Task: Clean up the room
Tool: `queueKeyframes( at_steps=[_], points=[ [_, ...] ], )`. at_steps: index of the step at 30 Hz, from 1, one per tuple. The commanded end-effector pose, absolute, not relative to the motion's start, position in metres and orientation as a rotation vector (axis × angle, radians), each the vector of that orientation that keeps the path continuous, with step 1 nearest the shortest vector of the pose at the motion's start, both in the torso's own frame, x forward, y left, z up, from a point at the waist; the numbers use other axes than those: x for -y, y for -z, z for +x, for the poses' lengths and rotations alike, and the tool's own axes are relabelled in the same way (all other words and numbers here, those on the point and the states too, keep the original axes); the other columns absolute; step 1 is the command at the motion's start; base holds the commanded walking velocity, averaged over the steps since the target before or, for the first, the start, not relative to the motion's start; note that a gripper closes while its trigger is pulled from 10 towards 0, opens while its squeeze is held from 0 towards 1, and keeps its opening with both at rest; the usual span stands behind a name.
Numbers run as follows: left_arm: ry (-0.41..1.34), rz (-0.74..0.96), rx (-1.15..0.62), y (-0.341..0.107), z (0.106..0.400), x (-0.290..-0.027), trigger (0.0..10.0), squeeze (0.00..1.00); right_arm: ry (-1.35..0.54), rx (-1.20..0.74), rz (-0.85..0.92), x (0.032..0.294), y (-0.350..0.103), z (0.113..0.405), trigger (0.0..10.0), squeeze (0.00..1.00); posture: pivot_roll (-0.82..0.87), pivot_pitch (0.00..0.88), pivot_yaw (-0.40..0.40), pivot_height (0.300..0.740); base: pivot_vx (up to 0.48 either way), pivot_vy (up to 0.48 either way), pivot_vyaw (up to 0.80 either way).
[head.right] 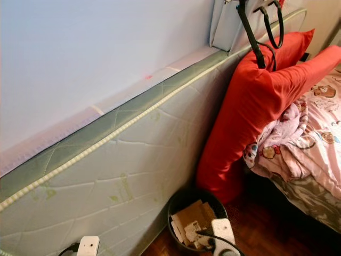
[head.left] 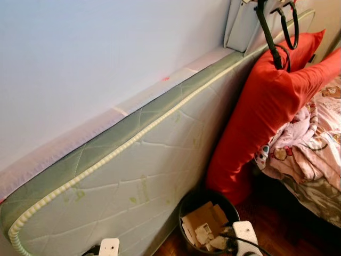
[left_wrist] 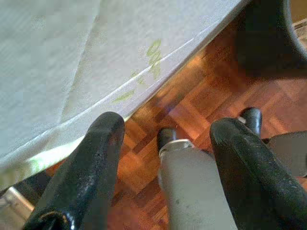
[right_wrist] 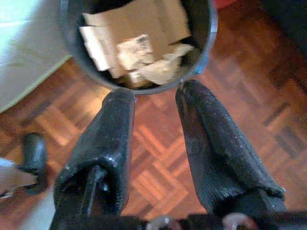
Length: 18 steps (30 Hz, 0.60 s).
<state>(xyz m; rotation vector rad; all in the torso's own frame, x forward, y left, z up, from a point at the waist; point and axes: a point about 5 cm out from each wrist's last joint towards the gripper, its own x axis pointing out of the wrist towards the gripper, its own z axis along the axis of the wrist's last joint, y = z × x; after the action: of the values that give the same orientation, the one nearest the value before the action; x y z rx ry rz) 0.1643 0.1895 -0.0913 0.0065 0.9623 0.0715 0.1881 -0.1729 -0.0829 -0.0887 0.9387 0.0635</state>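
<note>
Hazard check: both grippers empty and low beside the waste bin.

We find the right gripper (right_wrist: 156, 120) with fingers apart above the parquet floor (right_wrist: 158, 163), just short of the black bin (head.left: 187, 205) holding cardboard scraps (right_wrist: 136, 40). The left gripper (left_wrist: 165, 143), likewise parted and empty, hangs near the upright mattress (head.left: 144, 176). We judge that a careless reach could tip the bin and spill its contents, or snag the red pillow (head.left: 266, 112) leaning at the mattress's far end.
</note>
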Motion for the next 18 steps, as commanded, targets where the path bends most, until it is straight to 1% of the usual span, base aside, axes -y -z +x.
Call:
queueKeyframes(
  at_steps=[1,5,15,18],
  points=[
    [-0.046,0.072,-0.822,0.0513,0.2348,-0.2097,10.0,0.00,0.019,-0.968,0.086,0.2222,0.0866,0.1593,10.0,0.00,-0.10,0.000,0.016,0.740,0.000,-0.334,0.00],
    [-0.079,0.040,-0.819,0.0519,0.2338,-0.2103,10.0,0.00,0.023,-0.964,0.091,0.2221,0.0865,0.1594,10.0,0.00,-0.10,0.000,0.017,0.740,0.000,-0.343,0.00],
    [-0.086,0.047,-0.823,0.0520,0.2336,-0.2110,10.0,0.00,0.033,-0.971,0.098,0.2223,0.0871,0.1585,10.0,0.00,-0.09,0.000,0.018,0.740,0.000,-0.340,0.00],
    [-0.089,0.045,-0.824,0.0521,0.2335,-0.2111,10.0,0.00,0.026,-0.974,0.094,0.2222,0.0871,0.1585,10.0,0.00,-0.09,0.000,0.017,0.740,0.000,-0.345,-0.68]
  ],
)
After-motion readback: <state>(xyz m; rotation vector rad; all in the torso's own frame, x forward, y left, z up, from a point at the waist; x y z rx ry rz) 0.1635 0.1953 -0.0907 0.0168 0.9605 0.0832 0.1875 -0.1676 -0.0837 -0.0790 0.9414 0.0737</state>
